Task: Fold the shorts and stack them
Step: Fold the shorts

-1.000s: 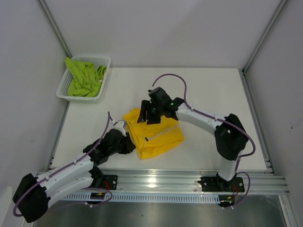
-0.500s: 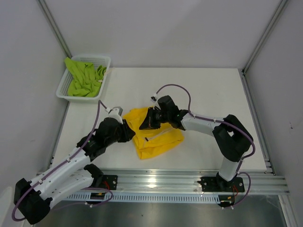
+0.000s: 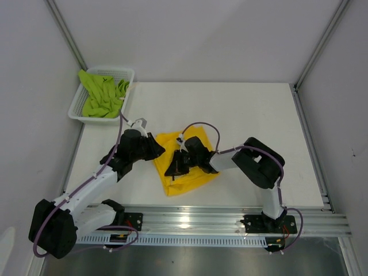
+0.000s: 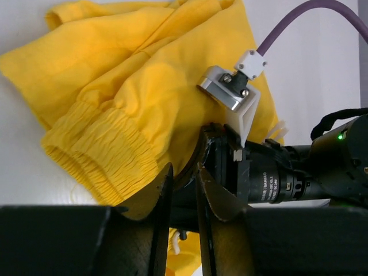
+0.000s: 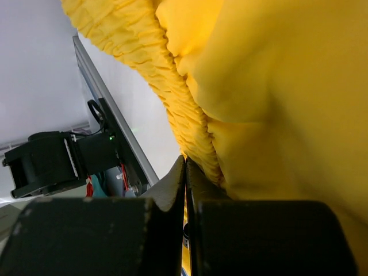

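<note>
The yellow shorts (image 3: 192, 167) lie in a loose, rumpled heap on the near middle of the surface (image 3: 253, 109), partly doubled over but not yet a tidy fold. The gathered elastic edge shows in both wrist views. The right claw (image 3: 174, 168) is clenched, its fingers pressed together on that gathered edge, with a sliver of yellow between them. The left claw (image 3: 156, 150) sits at the heap's left side with its fingers only narrowly apart. I cannot tell whether any cloth is caught between them.

The green shorts (image 3: 103, 95) lie bunched and untouched in the basket (image 3: 73, 112) at the far left corner, well apart from the yellow pair. By my reading the task is early: the first pair is mid-fold, while the second has to be taken out, folded and stacked.

The surface is plain white and matte. Pale grey walls (image 3: 190, 34) close it in on three sides, with slanting metal posts (image 3: 66, 31) at the corners and a metal rail (image 3: 230, 219) along the near edge carrying the arm bases.
</note>
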`<state>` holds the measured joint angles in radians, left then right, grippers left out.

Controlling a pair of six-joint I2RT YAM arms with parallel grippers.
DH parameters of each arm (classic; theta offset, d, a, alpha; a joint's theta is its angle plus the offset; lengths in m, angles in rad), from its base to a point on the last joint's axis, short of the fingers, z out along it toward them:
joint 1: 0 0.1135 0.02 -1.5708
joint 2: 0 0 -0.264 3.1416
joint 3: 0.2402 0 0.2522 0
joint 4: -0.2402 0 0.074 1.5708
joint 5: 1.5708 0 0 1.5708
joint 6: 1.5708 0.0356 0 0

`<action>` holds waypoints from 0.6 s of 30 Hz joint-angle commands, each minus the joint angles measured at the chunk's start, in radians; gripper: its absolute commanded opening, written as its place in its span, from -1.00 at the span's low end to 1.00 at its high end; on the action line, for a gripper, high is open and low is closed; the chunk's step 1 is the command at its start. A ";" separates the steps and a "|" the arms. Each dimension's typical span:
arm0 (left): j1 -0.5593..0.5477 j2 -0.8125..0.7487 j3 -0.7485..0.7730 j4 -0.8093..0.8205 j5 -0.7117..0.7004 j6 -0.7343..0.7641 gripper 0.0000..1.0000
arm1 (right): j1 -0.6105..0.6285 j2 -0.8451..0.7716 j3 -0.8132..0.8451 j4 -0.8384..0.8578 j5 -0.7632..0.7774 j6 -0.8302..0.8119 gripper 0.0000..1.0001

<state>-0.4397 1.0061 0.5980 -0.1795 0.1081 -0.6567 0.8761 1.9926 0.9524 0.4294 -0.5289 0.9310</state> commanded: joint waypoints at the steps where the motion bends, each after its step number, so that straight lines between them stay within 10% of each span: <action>1: 0.009 0.032 -0.021 0.127 0.080 -0.034 -0.50 | 0.020 0.049 -0.024 -0.006 0.070 -0.029 -1.00; 18: 0.013 0.294 -0.144 0.403 0.032 -0.072 -0.65 | -0.008 -0.437 -0.106 -0.181 0.260 -0.162 -0.88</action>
<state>-0.4377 1.2339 0.4850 0.1036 0.1619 -0.7040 0.8810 1.6272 0.8646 0.3012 -0.3351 0.8265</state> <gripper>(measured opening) 0.184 0.048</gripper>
